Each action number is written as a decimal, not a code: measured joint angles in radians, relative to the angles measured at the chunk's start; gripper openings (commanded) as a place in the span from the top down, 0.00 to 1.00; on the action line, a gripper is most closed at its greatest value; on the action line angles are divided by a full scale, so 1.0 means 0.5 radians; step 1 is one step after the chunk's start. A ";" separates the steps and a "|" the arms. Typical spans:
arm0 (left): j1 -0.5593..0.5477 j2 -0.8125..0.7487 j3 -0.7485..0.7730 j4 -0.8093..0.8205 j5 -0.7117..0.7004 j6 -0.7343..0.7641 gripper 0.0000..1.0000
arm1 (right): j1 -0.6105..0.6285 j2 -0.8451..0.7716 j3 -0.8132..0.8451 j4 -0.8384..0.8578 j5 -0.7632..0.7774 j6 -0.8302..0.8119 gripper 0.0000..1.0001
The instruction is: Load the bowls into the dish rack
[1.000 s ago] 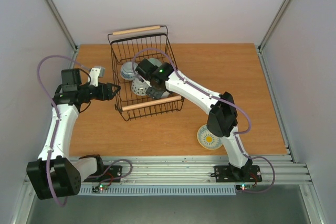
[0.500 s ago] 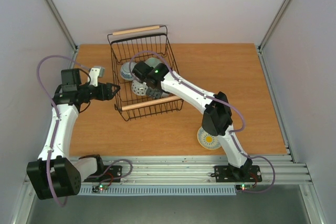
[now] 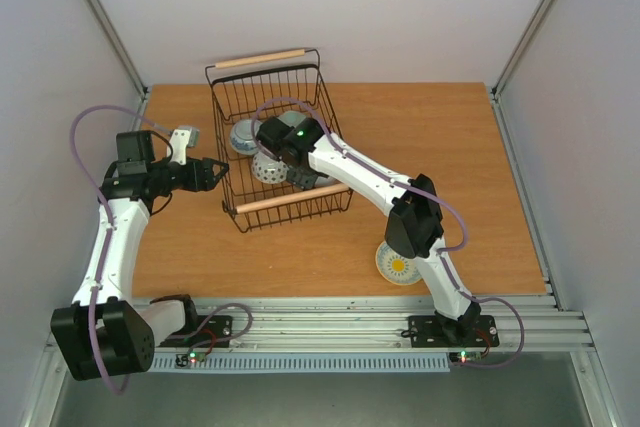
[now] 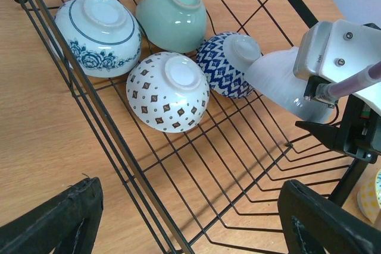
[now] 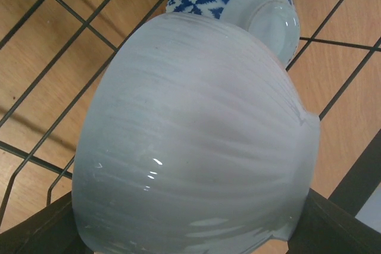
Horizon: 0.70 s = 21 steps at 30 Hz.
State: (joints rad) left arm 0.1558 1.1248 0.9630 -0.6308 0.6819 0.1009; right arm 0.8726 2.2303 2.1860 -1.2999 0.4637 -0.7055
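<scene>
Bowls: four lie upturned in the rack [image 4: 89,96]. A fifth, the pale one [image 5: 190,117], is clenched in my right pincer [image 5: 190,230], which has slid slightly rightward this past second and now hangs low just beside the blue bowl [image 4: 223,66]. I judge it near release. My left pincer [image 4: 190,218] waits released outside. One yellow bowl [image 3: 398,265] remains on the bench [image 3: 450,147].

we see four bowls [image 4: 168,90] clustered in the dish rack [image 3: 222,152], toward its left wall. a fifth bowl [image 4: 280,84], in the right gripper [image 3: 298,175], is just beside them, inside the rack. a sixth bowl [image 3: 398,265] lies on the table [image 3: 480,167], nearer than the rack and to its right. the left gripper [image 3: 215,174] is just outside the left wall.
</scene>
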 measured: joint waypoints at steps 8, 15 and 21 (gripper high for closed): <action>0.000 0.000 0.000 0.000 0.000 0.000 0.19 | -0.005 0.000 0.004 -0.175 -0.067 -0.011 0.99; 0.000 -0.005 0.000 0.000 -0.002 0.000 0.19 | -0.006 0.005 0.004 -0.320 -0.163 -0.019 0.96; 0.000 -0.014 0.000 0.000 -0.003 0.000 0.19 | -0.010 0.046 0.012 -0.372 -0.190 -0.008 0.86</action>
State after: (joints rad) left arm 0.1558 1.1179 0.9630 -0.6308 0.6804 0.1009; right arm 0.8677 2.2532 2.1921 -1.4857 0.3687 -0.7094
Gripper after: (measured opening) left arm 0.813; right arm 0.763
